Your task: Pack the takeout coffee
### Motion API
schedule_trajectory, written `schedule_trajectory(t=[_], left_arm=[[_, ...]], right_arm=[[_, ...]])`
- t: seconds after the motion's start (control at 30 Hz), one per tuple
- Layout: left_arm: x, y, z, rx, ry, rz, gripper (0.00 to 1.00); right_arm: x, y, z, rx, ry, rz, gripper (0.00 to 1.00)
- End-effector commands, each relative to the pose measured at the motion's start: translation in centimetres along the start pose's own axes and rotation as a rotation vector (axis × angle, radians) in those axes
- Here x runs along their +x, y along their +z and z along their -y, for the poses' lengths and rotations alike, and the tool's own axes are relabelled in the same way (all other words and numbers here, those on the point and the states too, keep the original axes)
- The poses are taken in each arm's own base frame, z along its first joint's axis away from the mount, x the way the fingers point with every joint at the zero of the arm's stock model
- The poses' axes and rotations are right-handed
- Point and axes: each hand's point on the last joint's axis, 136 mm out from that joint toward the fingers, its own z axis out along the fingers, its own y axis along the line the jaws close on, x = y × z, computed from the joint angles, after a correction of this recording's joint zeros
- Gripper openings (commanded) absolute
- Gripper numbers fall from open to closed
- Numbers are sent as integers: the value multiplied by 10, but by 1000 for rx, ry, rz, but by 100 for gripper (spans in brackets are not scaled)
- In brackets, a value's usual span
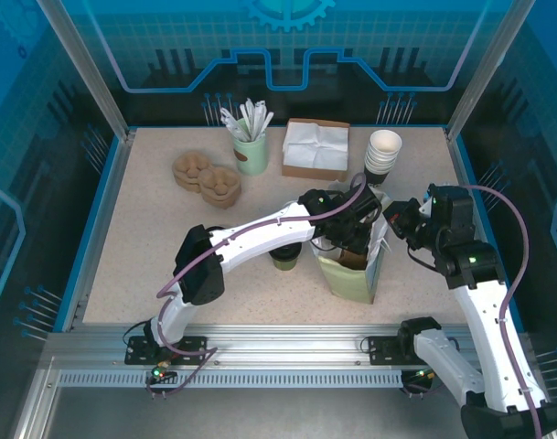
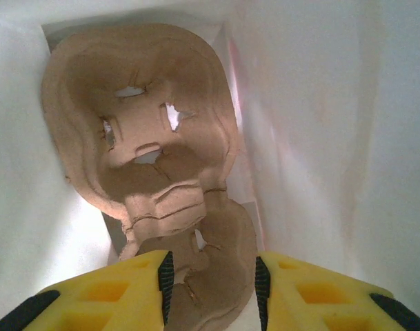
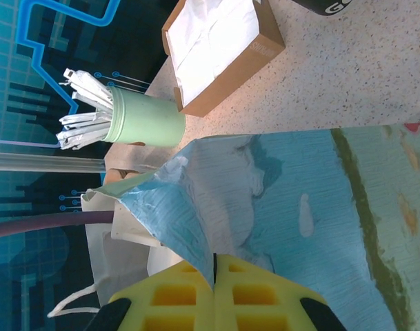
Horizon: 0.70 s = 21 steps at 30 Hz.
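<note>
Top external view: the takeout coffee [image 1: 283, 260] stands just left of the paper bag [image 1: 356, 279], outside both jaws. Left gripper [image 2: 211, 283] is open above a pulp carrier [image 2: 154, 138]; right gripper [image 3: 214, 276] pinches the bag's rim.

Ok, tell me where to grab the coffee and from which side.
Grip the coffee around its green wall under the black lid, probably from the near left: it stands upright, the bag sits close on its right, and the left arm crosses over it.
</note>
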Motion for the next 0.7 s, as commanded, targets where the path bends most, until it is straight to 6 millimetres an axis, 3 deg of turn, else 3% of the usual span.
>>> schedule_trajectory(t=[0.0,0.2,0.67], left_arm=[[7,20,-15,-47,-23,-29,39],[15,31,-25,-52,-43,-57,39],[26,54,-2,120,-75,-134,43]], right_arm=[[5,-1,-5,-42,10,-14,0],[6,0,-1,-44,20,-20,0],[5,8,5,-65,13,-46,0]])
